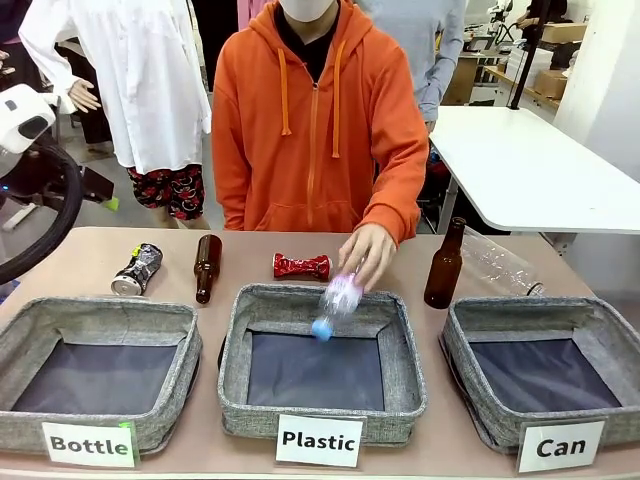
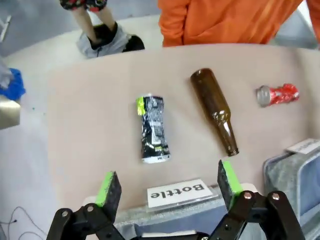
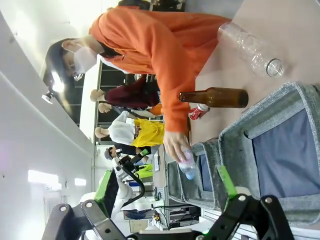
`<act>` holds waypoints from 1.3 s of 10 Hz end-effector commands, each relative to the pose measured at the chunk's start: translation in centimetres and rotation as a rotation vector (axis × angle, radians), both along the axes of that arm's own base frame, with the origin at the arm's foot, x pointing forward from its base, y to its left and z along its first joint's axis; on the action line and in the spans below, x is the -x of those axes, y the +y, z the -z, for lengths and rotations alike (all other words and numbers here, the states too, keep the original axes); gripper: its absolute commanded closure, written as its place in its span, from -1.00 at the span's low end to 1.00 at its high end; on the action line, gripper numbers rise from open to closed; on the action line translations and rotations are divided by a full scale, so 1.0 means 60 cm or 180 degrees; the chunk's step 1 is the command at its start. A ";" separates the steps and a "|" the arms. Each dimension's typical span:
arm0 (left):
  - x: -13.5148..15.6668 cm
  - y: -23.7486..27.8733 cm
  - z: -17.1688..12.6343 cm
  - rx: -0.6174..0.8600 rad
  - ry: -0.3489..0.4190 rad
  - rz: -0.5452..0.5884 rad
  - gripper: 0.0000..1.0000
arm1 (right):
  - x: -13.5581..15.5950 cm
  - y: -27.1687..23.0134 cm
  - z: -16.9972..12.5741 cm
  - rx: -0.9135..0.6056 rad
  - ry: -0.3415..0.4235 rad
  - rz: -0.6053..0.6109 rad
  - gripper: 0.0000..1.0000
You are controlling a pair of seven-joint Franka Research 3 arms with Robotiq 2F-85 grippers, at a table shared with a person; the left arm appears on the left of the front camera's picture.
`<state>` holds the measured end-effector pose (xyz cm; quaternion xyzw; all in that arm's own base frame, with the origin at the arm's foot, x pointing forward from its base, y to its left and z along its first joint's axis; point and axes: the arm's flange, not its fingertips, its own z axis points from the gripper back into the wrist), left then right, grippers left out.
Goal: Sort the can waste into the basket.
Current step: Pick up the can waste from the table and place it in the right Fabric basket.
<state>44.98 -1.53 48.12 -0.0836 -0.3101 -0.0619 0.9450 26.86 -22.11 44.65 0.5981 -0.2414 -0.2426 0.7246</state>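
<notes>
The shiny red crushed can [image 1: 301,266] lies on the table behind the middle basket, and it shows small in the left wrist view as the red can [image 2: 278,95] and in the right wrist view as the red can [image 3: 199,111]. The silver-grey can with dark print [image 1: 137,270] lies at the far left; my left gripper [image 2: 170,186] hangs open above the table, with that can [image 2: 153,129] ahead of its fingers. The "Can" basket [image 1: 590,330] stands at the right, with nothing in it. My right gripper [image 3: 167,187] is open off to the right of the Can basket [image 3: 235,135].
A person in an orange hoodie holds a clear plastic bottle [image 1: 336,304] over the "Plastic" basket [image 1: 240,350]. One brown glass bottle [image 1: 207,268] lies near the "Bottle" basket [image 1: 185,345]; another brown bottle [image 1: 444,265] stands upright. A clear bottle [image 1: 500,266] lies at the back right.
</notes>
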 end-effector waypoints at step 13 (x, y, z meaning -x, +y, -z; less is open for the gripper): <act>-0.273 -0.023 0.273 0.0107 0.2009 0.0075 -1.00 | -0.004 -0.003 -0.005 -0.0014 -0.0097 0.0006 -1.00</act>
